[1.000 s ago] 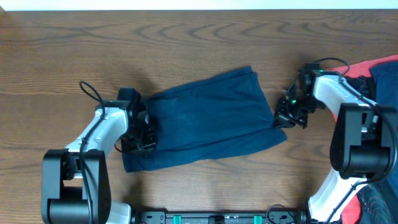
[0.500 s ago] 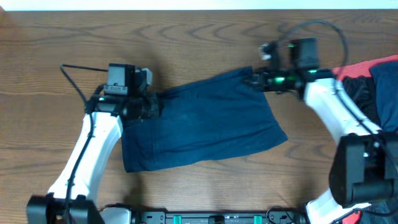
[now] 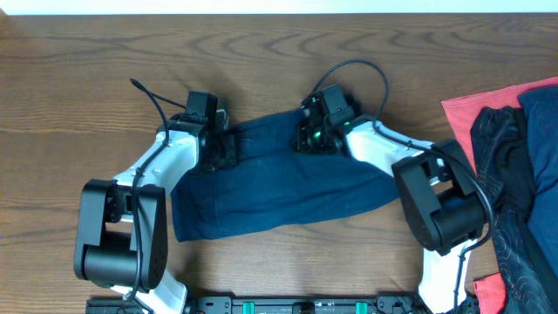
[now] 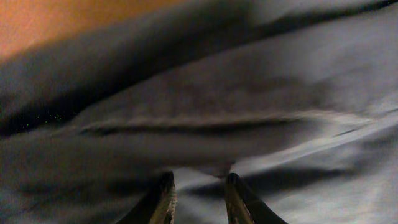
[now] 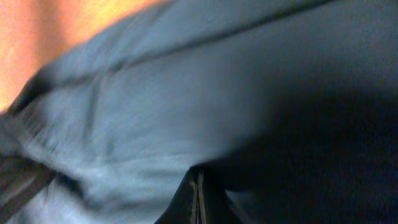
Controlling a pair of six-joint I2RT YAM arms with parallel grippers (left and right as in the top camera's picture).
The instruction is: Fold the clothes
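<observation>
From overhead we get even, fairly bright light on the brown tabletop (image 3: 87, 87), with no glare and only soft, narrow shadows along the edge of the navy shorts (image 3: 288, 187). That view is sharp, though the white strip (image 3: 279, 7) along its top is washed out.

Both wrist views are dim and heavily smeared. In the left one the cloth reads grey with streaked folds, the tabletop is an orange out-of-focus patch in the upper left corner, and the left fingers (image 4: 163, 202) are dark with a faint warm rim. In the right one the shorts look blue, sinking into deep shadow on the right, and the right fingers (image 5: 186, 208) are nearly black.
</observation>
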